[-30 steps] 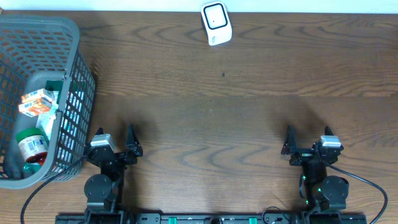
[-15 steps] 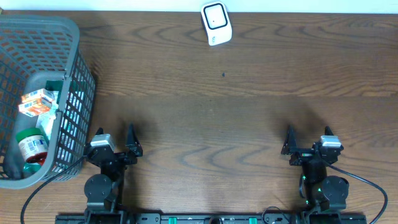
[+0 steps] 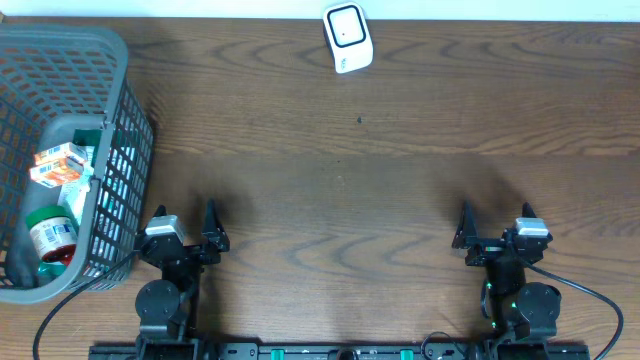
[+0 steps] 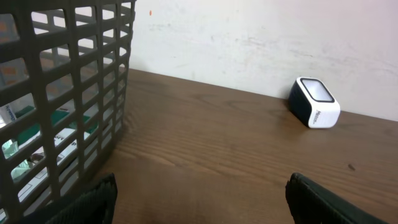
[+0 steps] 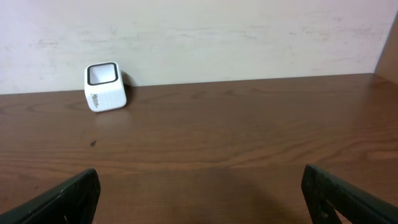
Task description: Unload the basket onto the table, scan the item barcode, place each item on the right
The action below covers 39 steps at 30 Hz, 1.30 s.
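Standing wide apart and holding nothing, the left jaws sit just beside the grey basket (image 3: 118,170) at the near edge of the wooden surface (image 3: 330,180). The right jaws, equally spread, are well off to the other side. An orange-white box (image 3: 60,165) and a green-lidded jar (image 3: 50,232) lie in the basket. The white scanner (image 3: 347,37) stands at the far edge.

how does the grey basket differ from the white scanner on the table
The basket is big, grey and open lattice; the scanner is small, white and solid, with a dark-rimmed window. The basket sits at the left edge of the table; the scanner stands by the far edge, near the middle. The basket holds a carton and a jar; the scanner holds nothing. Both rest on that wooden table.
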Available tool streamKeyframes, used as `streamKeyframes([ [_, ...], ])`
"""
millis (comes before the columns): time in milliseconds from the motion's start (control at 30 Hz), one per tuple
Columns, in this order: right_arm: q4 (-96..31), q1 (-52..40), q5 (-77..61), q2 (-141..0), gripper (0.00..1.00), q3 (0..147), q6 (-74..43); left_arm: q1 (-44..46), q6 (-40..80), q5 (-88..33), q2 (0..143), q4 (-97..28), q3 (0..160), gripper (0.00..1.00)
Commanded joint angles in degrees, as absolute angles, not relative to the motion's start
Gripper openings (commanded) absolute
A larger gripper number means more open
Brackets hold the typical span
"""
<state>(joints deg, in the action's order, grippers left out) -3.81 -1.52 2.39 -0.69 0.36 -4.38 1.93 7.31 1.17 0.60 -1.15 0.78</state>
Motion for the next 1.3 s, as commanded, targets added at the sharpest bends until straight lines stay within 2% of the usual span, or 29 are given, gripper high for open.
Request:
streamKeyframes([
  [0,-4.01,-1.72,2.92,-0.64,0.99,0.30,-5.10,1.67,7.40,1.91,0.67,-4.05,0.25,0.88],
  [200,-4.01,-1.72,2.92,-0.64,0.99,0.30,-5.10,1.69,8.05,-1.06,0.71,-3.99,0.25,0.88],
  [300,-4.01,-1.72,2.92,-0.64,0.99,0.30,-5.10,1.69,8.23,-11.75,0.73,-3.73,1.30,0.88],
  [400,-4.01,-1.72,2.92,-0.64,0.99,0.30,-5.10,1.69,8.64,-18.87,1.21,-9.41,5.45,0.88],
  [633,-4.01,-1.72,2.92,-0.64,0.99,0.30,-5.10,1.69,11.14,-18.83,7.11,-26.20,21.61,0.88],
  [933,-4.01,-1.72,2.94,-0.64,0.99,0.30,-5.10,1.69,12.71,-17.76,30.94,-51.90,53.54,0.88],
  [1133,-4.01,-1.72,2.92,-0.64,0.99,0.30,-5.10,1.69,10.72,-17.30,52.58,-71.90,84.79,0.88],
  [1267,-4.01,-1.72,2.94,-0.67,0.99,0.30,-5.10,1.67,8.16,-17.04,63.20,-80.44,104.36,0.88],
])
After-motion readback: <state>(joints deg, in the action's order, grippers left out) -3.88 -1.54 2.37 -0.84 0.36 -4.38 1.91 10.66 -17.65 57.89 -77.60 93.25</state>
